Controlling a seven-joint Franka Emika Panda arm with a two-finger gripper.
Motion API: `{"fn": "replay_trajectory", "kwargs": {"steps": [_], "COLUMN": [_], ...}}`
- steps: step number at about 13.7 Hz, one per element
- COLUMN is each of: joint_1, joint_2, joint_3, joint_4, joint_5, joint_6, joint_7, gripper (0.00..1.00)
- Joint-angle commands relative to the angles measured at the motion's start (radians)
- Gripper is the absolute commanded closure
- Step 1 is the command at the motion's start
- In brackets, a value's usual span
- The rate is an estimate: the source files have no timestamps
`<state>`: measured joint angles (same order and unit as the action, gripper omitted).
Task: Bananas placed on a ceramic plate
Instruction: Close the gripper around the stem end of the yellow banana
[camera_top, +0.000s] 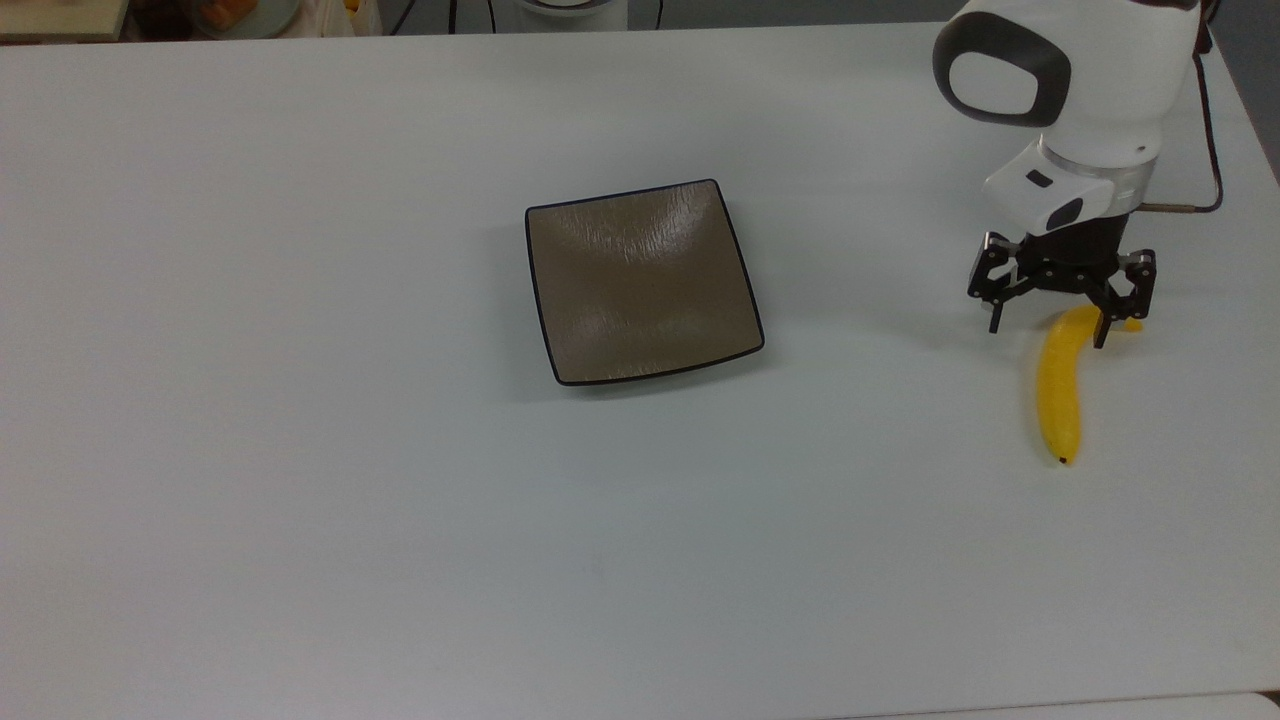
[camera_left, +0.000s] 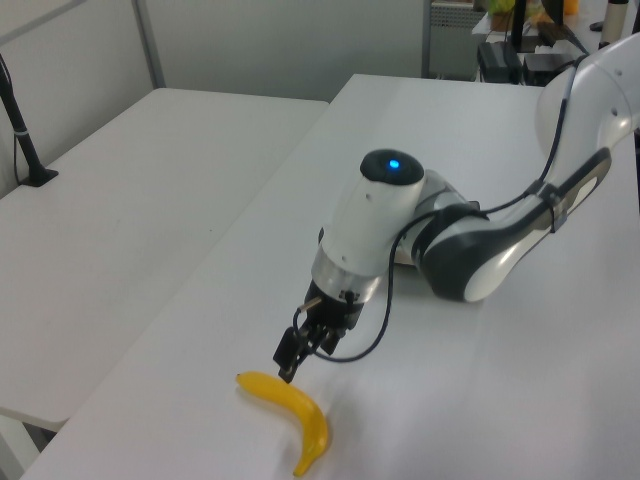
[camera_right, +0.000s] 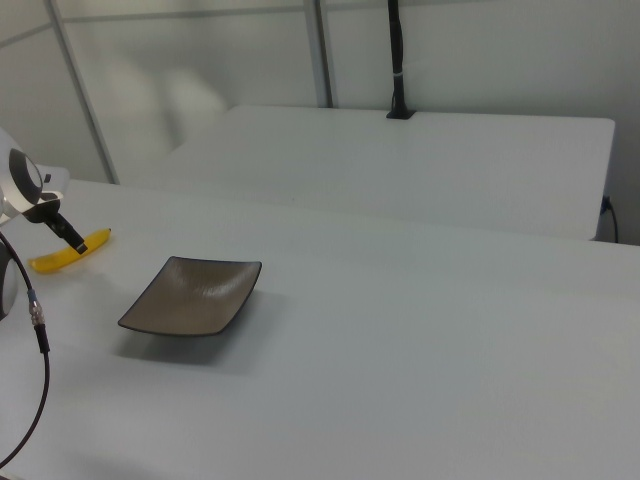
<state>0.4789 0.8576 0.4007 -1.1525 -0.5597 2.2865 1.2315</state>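
Banana (camera_top: 1058, 400), bright yellow, curved, smooth and plastic-looking with a small dark tip, lying flat on the white table (camera_top: 300, 450) toward the top view's right edge. Sits well apart from the square, shallow, glossy brown-grey ceramic plate (camera_top: 640, 290) with its thin black rim, near the table's middle and holding nothing. Task therefore judged to be at its opening: fruit not yet gripped, plate waiting.

Black two-finger gripper (camera_top: 1047, 335) of the white arm hanging over the banana's stem end, fingers spread wide apart and clamped on nothing. In the top view, one fingertip (camera_top: 993, 328) to the left of the yellow body and the other over the stem side, so the spread looks chosen to straddle the fruit across its narrow width rather than along its length. In the left view, gripper (camera_left: 288, 362) poised just above the far end of the banana (camera_left: 295, 405); cannot tell whether touching it or just clear.

Likely reason for the wide opening: room to drop either side of the curve without nudging it. Worth noting as a risk: grasp sits near one end, not the middle, so the smooth fruit may pivot or droop once lifted. In the right view, banana (camera_right: 70, 251) lying beyond the plate (camera_right: 195, 295), toward the right view's left.
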Motion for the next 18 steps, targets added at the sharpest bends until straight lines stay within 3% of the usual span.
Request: {"fn": "replay_trajectory", "kwargs": {"steps": [1,7,8,9,11,12,14,18], "joint_1": [0.030,0.044,0.047,0.047,0.049,0.047,0.044,0.040], "joint_2": [0.083,0.130,0.130,0.130,0.133,0.133,0.130,0.124], "joint_3": [-0.002,0.026,0.029,0.032,0.033,0.035,0.035,0.035], "joint_4": [0.075,0.111,0.111,0.108,0.105,0.103,0.105,0.096], "joint_5": [-0.069,-0.173,-0.187,-0.196,-0.200,-0.204,-0.204,-0.218], "joint_6": [0.039,0.041,0.041,0.041,0.041,0.041,0.041,0.037], "joint_7": [0.051,0.063,0.069,0.071,0.071,0.071,0.071,0.071], "gripper": [0.00,0.00,0.07,0.07,0.31,0.53,0.78,0.81]}}
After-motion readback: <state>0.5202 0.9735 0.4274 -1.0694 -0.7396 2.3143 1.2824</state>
